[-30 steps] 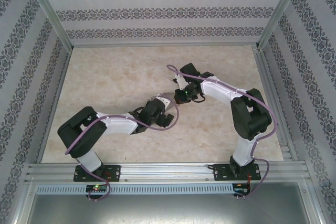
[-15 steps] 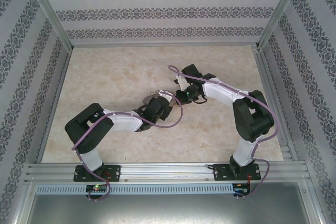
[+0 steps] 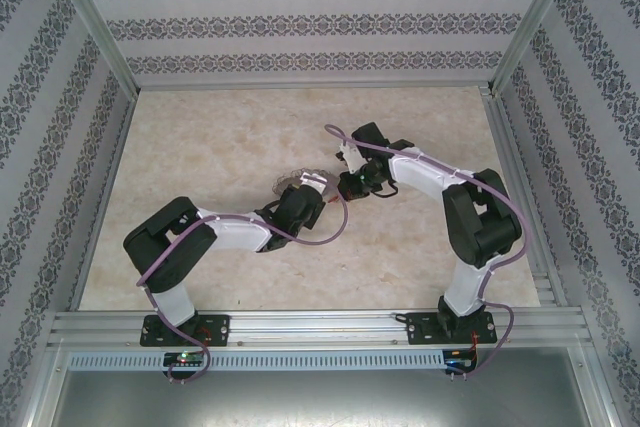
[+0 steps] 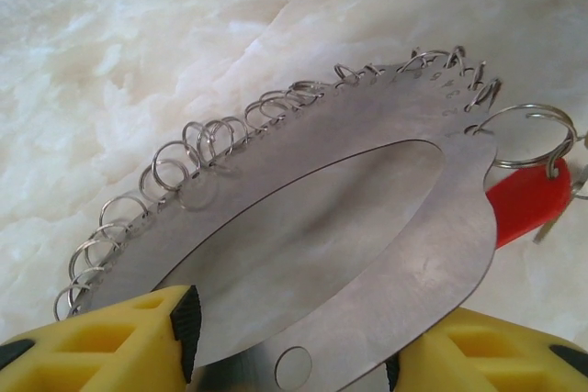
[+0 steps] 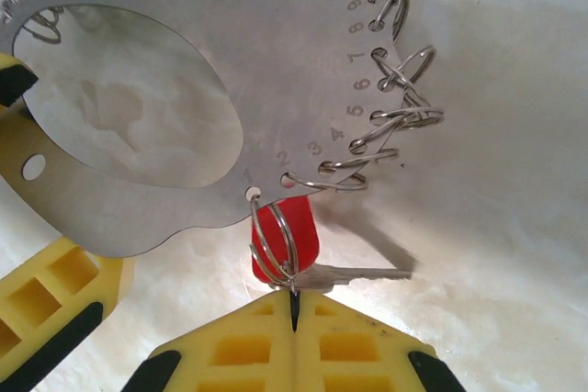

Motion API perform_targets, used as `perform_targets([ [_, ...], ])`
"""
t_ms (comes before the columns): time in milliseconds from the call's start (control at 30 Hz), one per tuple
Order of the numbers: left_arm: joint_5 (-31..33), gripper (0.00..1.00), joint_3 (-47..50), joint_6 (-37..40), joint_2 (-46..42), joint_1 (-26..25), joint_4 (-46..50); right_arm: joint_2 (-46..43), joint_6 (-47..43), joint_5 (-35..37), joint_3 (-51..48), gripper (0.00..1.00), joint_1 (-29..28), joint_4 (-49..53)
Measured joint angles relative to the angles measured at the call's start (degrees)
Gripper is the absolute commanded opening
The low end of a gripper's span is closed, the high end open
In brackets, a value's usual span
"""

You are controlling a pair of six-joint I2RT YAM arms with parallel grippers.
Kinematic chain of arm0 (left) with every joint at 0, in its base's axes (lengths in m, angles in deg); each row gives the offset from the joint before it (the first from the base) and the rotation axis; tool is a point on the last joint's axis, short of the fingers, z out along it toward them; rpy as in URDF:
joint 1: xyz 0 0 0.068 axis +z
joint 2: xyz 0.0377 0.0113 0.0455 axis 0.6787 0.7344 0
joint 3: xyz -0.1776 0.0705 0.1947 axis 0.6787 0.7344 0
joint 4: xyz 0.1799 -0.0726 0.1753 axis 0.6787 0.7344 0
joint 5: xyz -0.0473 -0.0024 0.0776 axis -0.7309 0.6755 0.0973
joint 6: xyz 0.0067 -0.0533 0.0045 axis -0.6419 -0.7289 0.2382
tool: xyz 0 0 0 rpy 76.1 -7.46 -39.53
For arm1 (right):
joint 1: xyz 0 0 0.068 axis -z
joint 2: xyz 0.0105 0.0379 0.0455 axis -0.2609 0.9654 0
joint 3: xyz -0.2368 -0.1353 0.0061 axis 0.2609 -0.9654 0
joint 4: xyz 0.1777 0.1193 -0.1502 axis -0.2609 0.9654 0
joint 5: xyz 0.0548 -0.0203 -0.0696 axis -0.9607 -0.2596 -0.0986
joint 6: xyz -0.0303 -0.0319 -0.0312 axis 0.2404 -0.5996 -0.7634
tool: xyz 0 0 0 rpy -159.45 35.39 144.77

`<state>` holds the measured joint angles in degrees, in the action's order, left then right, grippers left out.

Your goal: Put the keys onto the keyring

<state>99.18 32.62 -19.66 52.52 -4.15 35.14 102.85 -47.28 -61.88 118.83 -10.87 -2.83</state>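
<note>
Key (image 5: 287, 231) hangs from the keyring's (image 5: 303, 80) rim over the table's middle. I see my left pincer (image 4: 303, 348) open at the keyring and my right pincer (image 5: 294, 308) closed on the key.

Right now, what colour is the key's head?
The key's head is bright red; the right wrist view shows it best.

Left arm (image 3: 235, 232) and right arm (image 3: 425, 175) meet at the keyring (image 3: 300, 183) mid-table (image 3: 200, 147).
</note>
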Motion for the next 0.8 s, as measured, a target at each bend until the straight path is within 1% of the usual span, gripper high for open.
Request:
perform_targets([
  [100,-0.1,0.68,1.7,-0.3,-0.3,0.0,-1.0,0.8,-0.2,0.0,0.0,0.0,0.0,0.0],
  [167,-1.3,0.73,3.9,-0.7,-1.6,0.0,-1.7,1.0,-0.2,0.0,-0.5,0.0,0.0,-0.4],
  [233,-3.6,0.78,6.7,-1.4,-4.4,0.1,-2.3,1.0,-0.2,0.0,-1.4,0.0,0.0,-1.0],
  [367,-8.1,0.84,9.9,-2.2,-11.2,0.1,-2.7,1.0,-0.2,0.0,-2.4,0.0,0.1,-1.7],
  [433,-10.2,0.86,9.9,-2.4,-14.0,0.4,-2.8,1.2,-0.2,0.0,-2.5,0.0,0.4,-2.3],
  [533,-12.3,0.87,8.6,-2.3,-15.4,0.9,-2.6,1.2,-0.1,0.1,-2.6,0.0,0.8,-3.2],
  [667,-14.2,0.88,7.1,-2.1,-15.2,2.1,-2.8,1.1,-0.1,0.1,-3.2,0.0,1.4,-4.4],
  [800,-16.5,0.85,6.9,-2.1,-13.1,3.7,-4.1,1.1,-0.1,0.3,-3.4,0.0,1.9,-4.5],
])
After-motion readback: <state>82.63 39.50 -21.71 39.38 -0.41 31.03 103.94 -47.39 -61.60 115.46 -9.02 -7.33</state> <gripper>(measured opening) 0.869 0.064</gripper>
